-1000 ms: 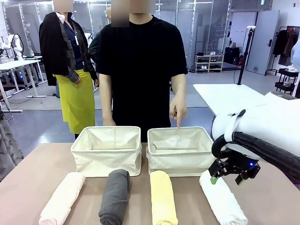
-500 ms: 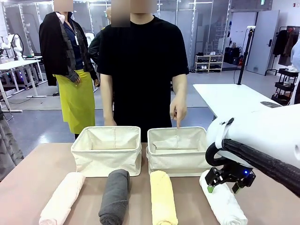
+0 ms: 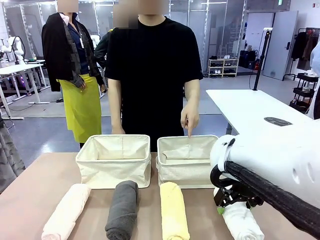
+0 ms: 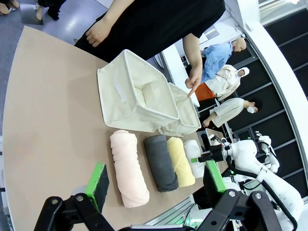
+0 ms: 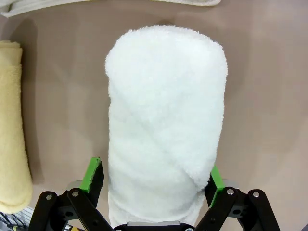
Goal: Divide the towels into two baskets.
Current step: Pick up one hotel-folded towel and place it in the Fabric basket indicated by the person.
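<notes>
On the counter (image 3: 30, 192), near edge: four rolls in a row, set apart from one another. From the robot's left: pale pink rolled terry towel (image 3: 65, 212), dark grey rolled terry towel (image 3: 122, 210), yellow rolled terry towel (image 3: 173, 212), white rolled terry towel (image 5: 163, 120).
Towel placement: all four lie flat on the counter in front of the baskets, long axis running toward them.
Baskets: left cream rectangular fabric basket (image 3: 114, 170) and right cream rectangular fabric basket (image 3: 185, 172) stand upright side by side just behind the row. The left one is behind the pink and grey rolls, the right one behind the yellow and white rolls.
Right gripper (image 5: 153, 178): low over the white roll, fingers spread wide, one at each side of it. Whether they touch the terry cannot be told.
Left gripper (image 4: 155, 179): held above the counter on the robot's side, fingers spread wide — holding nothing.
Person's hand (image 3: 190, 117): at the far side of the counter, index finger pointing down at the far rim of the right basket.
</notes>
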Controlling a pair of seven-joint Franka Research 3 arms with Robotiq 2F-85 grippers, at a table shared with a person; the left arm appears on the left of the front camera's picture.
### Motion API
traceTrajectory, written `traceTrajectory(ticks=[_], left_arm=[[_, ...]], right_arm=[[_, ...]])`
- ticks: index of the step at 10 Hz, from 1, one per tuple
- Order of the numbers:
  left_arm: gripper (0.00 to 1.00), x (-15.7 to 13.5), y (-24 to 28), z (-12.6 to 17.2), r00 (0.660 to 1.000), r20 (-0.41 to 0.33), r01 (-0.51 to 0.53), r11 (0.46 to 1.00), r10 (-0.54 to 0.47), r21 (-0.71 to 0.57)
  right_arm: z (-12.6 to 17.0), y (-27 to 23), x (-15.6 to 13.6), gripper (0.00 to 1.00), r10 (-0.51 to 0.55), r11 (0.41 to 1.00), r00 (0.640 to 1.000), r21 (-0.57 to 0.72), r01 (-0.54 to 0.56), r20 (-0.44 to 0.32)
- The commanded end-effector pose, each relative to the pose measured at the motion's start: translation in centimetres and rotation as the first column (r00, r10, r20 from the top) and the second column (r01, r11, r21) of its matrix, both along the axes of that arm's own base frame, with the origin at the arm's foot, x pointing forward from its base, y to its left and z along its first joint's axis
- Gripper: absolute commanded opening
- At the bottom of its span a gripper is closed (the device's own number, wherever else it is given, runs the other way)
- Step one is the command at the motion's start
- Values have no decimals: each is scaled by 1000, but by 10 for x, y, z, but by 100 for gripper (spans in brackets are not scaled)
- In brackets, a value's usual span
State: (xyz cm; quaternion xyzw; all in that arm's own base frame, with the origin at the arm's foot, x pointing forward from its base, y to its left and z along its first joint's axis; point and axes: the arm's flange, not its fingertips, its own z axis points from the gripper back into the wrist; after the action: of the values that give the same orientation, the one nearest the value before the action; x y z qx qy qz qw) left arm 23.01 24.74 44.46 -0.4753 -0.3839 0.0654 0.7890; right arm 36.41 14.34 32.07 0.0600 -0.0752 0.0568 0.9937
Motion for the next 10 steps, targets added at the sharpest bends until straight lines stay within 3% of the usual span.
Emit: traceTrajectory(ticks=[1,2,3,4,5,6,7,8,10], left_arm=[[100,-1,1,1,1000,17,2,1000,-1,-11],[100,-1,1,1,1000,17,2,1000,-1,-11],[100,-1,1,1,1000,17,2,1000,-1,-11],[100,-1,1,1,1000,17,2,1000,-1,-11],[100,-1,1,1,1000,17,2,1000,-1,-11],[100,-1,1,1,1000,17,2,1000,-1,-11],[100,-1,1,1,1000,17,2,1000,-1,-11],[100,-1,1,1,1000,17,2,1000,-1,-11],[100,-1,1,1,1000,17,2,1000,-1,-11]], right_arm=[[-15,-9,-17,82,3,1000,1000,15,-3,20],[-12,-9,-18,81,3,1000,1000,28,-4,16],[-10,-11,-18,63,3,999,1000,33,-3,12],[-9,-13,-18,61,3,999,1000,36,-4,9],[-6,-15,-19,44,-1,999,1000,43,1,2],[-2,-18,-19,42,-1,999,1000,52,1,-1],[-1,-20,-20,31,1,997,1000,73,-3,21],[1,-5,3,31,-17,1000,1000,18,17,1],[1,-5,3,31,-17,1000,1000,18,17,1]])
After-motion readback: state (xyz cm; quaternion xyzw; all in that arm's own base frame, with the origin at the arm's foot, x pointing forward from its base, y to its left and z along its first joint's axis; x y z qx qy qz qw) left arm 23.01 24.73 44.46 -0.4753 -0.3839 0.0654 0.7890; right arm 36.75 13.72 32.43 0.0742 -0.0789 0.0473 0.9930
